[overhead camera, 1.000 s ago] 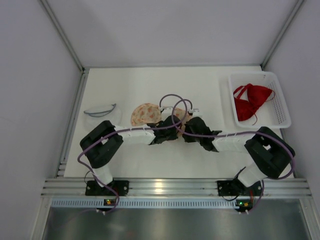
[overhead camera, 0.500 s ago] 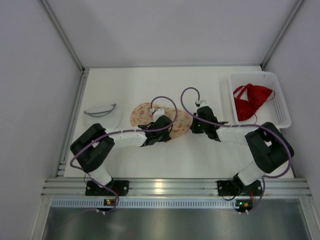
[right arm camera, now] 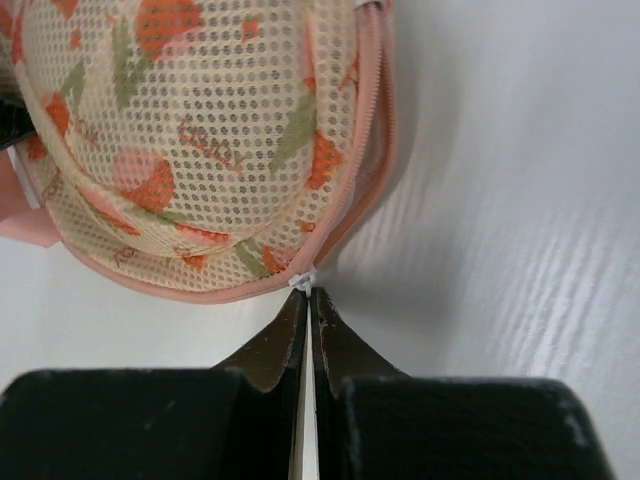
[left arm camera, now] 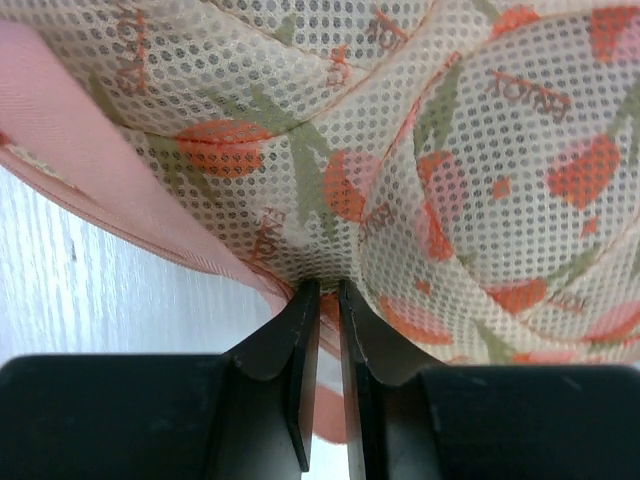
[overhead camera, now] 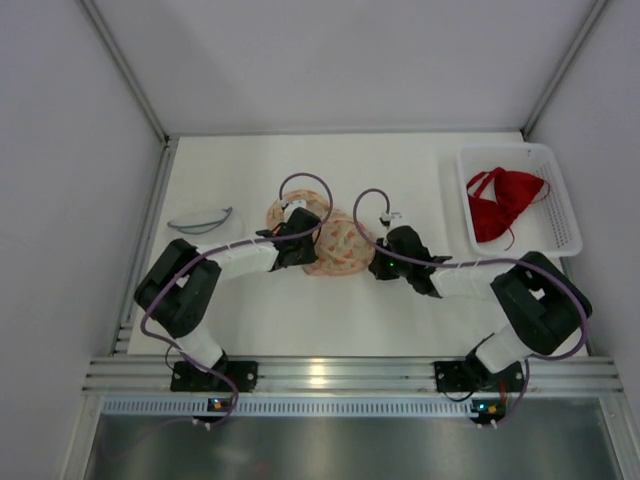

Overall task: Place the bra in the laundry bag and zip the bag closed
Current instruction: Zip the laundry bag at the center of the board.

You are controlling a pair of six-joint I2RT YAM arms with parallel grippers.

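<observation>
White worktop [overhead camera: 260, 310] holds the flowery mesh laundry bag [overhead camera: 340, 248], left claw [left arm camera: 320, 290] pinching its pink edge [left arm camera: 150, 230], right claw [right arm camera: 307, 300] pinching its white zip tab [right arm camera: 303, 280]; red bra [overhead camera: 505, 205] lies well right of the bag, so steady unzipping seems next.

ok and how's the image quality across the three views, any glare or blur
Top external: even bright light, soft shadows, one glare spot on the metal rail. Left wrist: laundry bag mesh fills the frame, sharp, though its pink trim at left is soft. Right wrist: mesh and zipper pull crisp, streaky sheen on the table, soft shadow beside the bag.
</observation>
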